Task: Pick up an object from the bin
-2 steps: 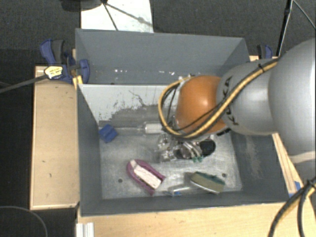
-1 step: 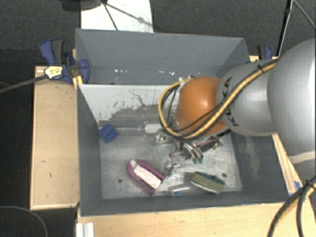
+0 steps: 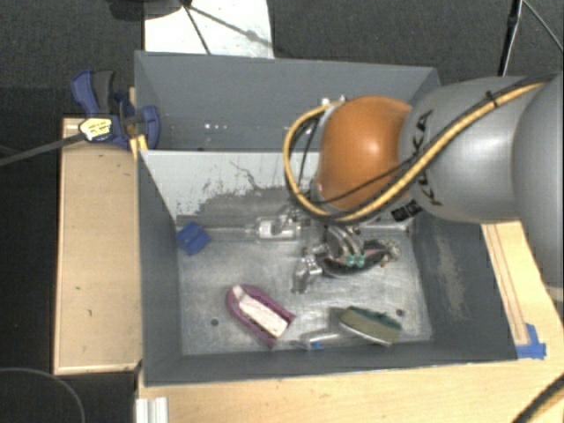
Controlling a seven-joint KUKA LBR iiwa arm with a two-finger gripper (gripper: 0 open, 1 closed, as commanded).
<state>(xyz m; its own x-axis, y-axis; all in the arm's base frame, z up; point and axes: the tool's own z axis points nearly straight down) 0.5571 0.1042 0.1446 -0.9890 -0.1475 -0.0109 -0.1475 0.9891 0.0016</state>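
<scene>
Hanging low with the gripper [image 3: 310, 270] above scratched grey bin floor [image 3: 231, 258], near a purple-and-white case [image 3: 256, 311]; grasp state indiscernible.

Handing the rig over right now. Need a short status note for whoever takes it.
Gripper: low over the middle of the bin. Open or shut unclear, no hold visible.
Things: purple-and-white thing nearest, lower left of the gripper. Dark pad lower right. Blue block by the left wall.
Done: arm is down in the bin.
Left: grasp one thing and lift it out.
</scene>
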